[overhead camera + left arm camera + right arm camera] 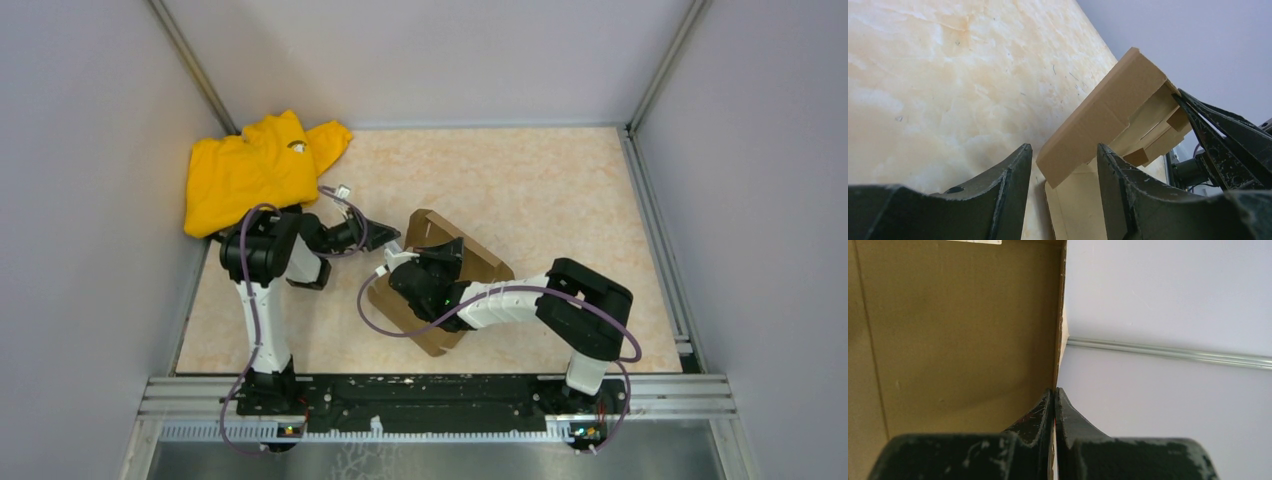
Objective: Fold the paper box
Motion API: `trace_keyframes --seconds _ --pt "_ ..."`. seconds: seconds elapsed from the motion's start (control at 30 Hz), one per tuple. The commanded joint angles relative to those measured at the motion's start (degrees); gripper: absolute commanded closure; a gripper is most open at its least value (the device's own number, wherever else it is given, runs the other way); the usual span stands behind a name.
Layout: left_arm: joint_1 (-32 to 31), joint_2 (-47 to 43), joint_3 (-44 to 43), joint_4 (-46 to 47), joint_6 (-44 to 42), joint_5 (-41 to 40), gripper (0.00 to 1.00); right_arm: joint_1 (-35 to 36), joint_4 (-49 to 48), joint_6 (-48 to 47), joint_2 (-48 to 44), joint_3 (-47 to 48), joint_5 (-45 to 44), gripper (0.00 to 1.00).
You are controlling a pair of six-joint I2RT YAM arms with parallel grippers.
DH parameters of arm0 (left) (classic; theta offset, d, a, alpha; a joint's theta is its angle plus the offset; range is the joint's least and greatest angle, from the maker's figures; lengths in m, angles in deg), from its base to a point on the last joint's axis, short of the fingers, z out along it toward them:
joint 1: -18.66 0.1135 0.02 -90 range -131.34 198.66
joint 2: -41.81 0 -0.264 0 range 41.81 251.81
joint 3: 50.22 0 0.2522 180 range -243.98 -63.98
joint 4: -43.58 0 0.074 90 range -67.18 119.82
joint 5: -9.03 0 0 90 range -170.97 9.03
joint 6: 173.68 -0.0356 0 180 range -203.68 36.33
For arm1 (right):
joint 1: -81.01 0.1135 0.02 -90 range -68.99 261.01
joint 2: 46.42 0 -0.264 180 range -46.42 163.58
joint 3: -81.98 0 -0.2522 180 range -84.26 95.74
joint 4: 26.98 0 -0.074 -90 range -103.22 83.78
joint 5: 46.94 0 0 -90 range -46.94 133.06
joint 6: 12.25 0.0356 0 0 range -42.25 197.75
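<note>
1. In the top view, the paper box [487,263] is seen partly folded at the centre of the counter [540,180]. A yellow garment [250,170] is seen at upper left, well apart from it.
2. Only in the left wrist view are the left fingers [1010,185] shown parted, with nothing held. A raised flap of the box is framed in the gap beyond them.
3. Only in the right wrist view are the right fingers [1073,425] shown pressed together, with a panel's edge met at their tips. Whether it is pinched cannot be told.
</note>
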Motion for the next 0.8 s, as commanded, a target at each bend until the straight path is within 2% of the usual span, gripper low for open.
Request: trace_keyframes --seconds 0.0,0.2,0.77 --pt "-1.51 0.91 -1.97 4.82 -2.78 -0.46 0.43 0.23 -0.51 0.94 -2.73 0.22 0.92 1.0" --pt "-3.44 -0.04 -2.7 0.81 -6.78 -0.97 0.42 0.23 -0.8 0.62 -2.44 0.13 0.83 1.0" --pt "-4.35 -0.21 -1.32 4.79 -5.74 0.86 0.4 0.23 -0.25 1.66 -1.68 0.3 0.9 1.0"
